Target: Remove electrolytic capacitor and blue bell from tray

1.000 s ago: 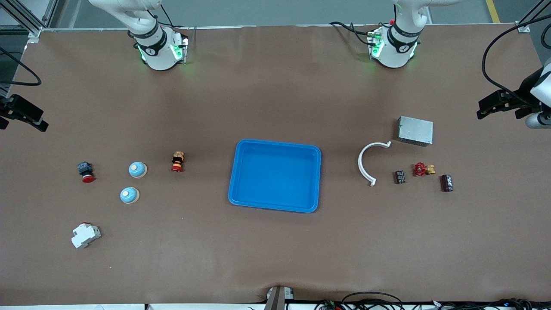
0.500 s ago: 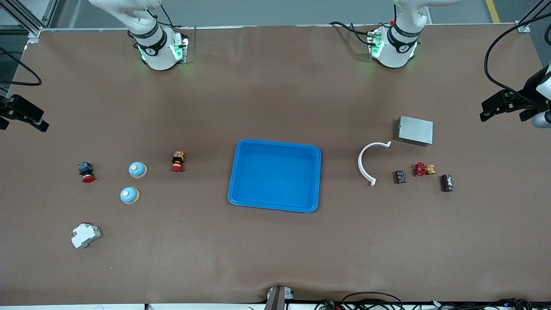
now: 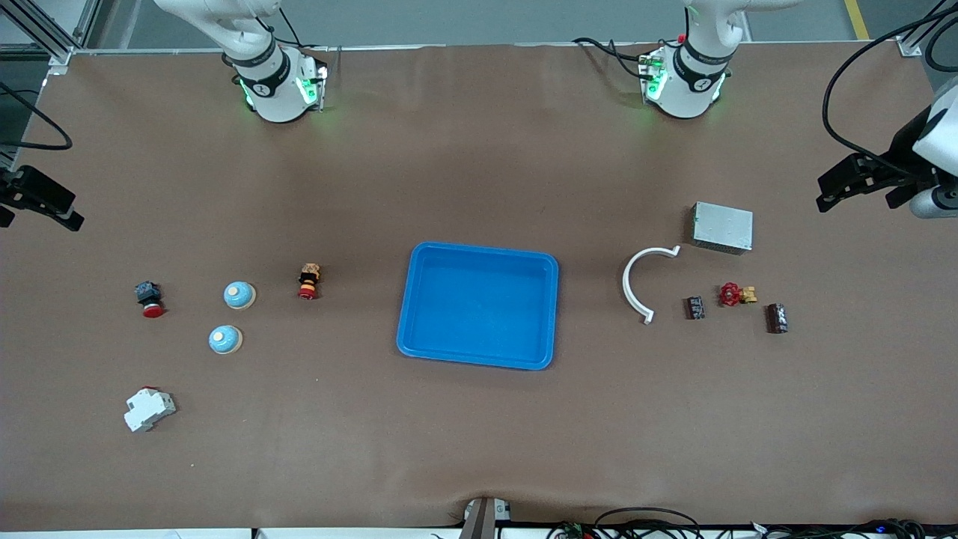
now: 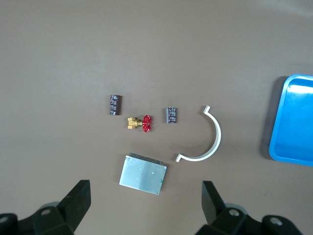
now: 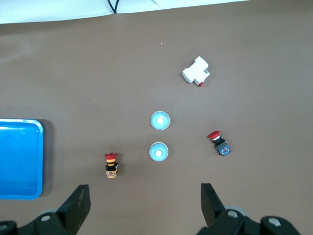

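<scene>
I see a white curved bracket (image 3: 638,283), a grey metal box (image 3: 721,227), a red-handled valve (image 3: 737,294) at frame right; a white breaker (image 3: 149,409) at lower left.

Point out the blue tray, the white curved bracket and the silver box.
blue tray (image 3: 479,361), front view, on its rim nearest the camera.
white curved bracket (image 3: 626,283), front view, on the middle of its arc.
silver box (image 4: 143,175), left wrist view, on the centre of its top face.
</scene>
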### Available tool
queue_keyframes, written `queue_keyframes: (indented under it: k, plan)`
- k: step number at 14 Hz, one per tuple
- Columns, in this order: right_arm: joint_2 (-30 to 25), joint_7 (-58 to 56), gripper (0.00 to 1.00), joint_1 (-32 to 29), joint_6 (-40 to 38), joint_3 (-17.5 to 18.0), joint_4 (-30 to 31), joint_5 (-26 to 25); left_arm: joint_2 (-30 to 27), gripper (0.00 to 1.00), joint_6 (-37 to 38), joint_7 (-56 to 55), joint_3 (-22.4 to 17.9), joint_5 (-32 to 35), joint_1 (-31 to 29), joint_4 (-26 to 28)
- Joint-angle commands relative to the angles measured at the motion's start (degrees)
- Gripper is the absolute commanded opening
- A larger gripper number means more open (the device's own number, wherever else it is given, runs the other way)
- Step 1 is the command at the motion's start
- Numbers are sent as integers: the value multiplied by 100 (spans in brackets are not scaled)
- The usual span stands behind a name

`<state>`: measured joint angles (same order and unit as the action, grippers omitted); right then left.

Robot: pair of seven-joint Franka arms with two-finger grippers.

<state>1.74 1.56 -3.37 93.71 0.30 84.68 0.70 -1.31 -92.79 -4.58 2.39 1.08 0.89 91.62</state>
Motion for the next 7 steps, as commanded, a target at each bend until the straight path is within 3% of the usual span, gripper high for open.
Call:
queue_keyframes:
  k: [1, 7]
  plan:
    - [-25, -24, 100, 47, 34, 5, 74, -26, 70, 100, 50, 124, -19, -81, -114, -126]
    - [-25, -16, 100, -6, -46, -12, 215, -26, 114, 100, 50, 106, -125, -249, -141, -127]
